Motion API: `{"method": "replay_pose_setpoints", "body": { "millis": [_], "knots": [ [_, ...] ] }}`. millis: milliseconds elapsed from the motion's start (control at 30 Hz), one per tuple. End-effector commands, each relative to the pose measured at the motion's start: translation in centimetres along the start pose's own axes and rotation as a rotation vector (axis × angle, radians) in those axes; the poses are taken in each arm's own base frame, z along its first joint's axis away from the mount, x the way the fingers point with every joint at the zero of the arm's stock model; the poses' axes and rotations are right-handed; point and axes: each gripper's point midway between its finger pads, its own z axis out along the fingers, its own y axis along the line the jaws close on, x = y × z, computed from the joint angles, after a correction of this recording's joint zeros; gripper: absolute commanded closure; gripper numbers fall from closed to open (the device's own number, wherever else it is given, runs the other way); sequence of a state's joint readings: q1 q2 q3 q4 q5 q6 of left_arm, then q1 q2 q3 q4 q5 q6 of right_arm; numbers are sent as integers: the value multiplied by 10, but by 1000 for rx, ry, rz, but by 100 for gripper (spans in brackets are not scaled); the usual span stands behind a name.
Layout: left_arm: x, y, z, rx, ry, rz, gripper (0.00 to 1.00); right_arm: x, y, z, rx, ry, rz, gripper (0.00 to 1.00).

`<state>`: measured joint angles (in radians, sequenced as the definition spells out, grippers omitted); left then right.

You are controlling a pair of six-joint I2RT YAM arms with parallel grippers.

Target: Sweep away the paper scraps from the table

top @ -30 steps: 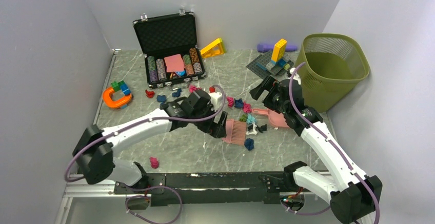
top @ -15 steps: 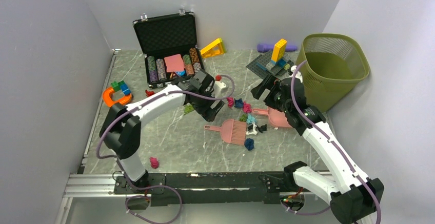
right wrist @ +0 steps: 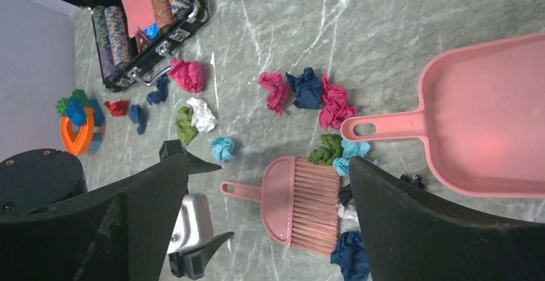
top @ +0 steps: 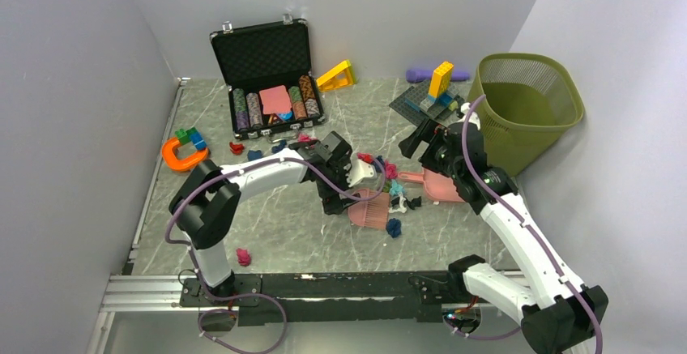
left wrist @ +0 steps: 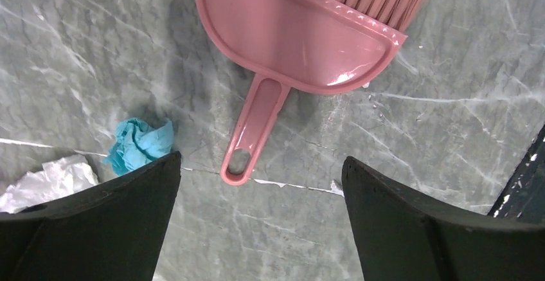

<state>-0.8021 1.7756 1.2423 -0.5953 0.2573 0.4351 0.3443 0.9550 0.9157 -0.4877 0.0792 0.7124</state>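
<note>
Plain lavender wall panels (top: 73, 62) on three sides, soft even light.

Left tool (left wrist: 260, 159) swung back from near the chip case (top: 263, 66); now spread wide over the handle of the brush (left wrist: 302, 30).

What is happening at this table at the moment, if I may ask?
Two robot arms are set up to clear paper scraps from the table. The left pincer is open and poised over the handle of the pink brush, which lies flat and is not yet gripped. The right pincer hangs open near the pink dustpan, which looks empty. The scraps lie scattered around both tools.
</note>
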Motion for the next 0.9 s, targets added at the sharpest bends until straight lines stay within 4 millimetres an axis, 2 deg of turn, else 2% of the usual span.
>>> {"method": "replay_pose_setpoints", "body": {
  "millis": [0, 100, 233, 467, 533, 567, 700, 767, 867],
  "knots": [
    [-19, -1, 0, 51, -74, 153, 1, -17, 5, -12, -7, -50, -6, 0],
    [-14, 1, 9, 60, -33, 162, 4, -18, 5, -14, -8, -56, -5, 0],
    [-15, -3, 23, 94, -21, 177, 16, -18, 2, -15, 2, -59, 0, 0],
    [1, -6, 42, 77, 54, 181, 36, -21, -3, -23, 11, -98, 21, 0],
    [3, -9, 47, 58, 54, 192, 45, -20, -6, -23, 17, -96, 24, 0],
    [5, -12, 50, 46, 61, 201, 54, -19, -7, -23, 19, -93, 25, 0],
    [25, -21, 62, -26, 132, 231, 81, -14, -12, -23, 31, -87, 30, 0],
    [33, -26, 64, -43, 146, 227, 86, -13, -13, -24, 32, -87, 31, 0],
    [35, -31, 59, -74, 133, 223, 95, -12, -13, -24, 31, -83, 33, 0]
  ]
}}
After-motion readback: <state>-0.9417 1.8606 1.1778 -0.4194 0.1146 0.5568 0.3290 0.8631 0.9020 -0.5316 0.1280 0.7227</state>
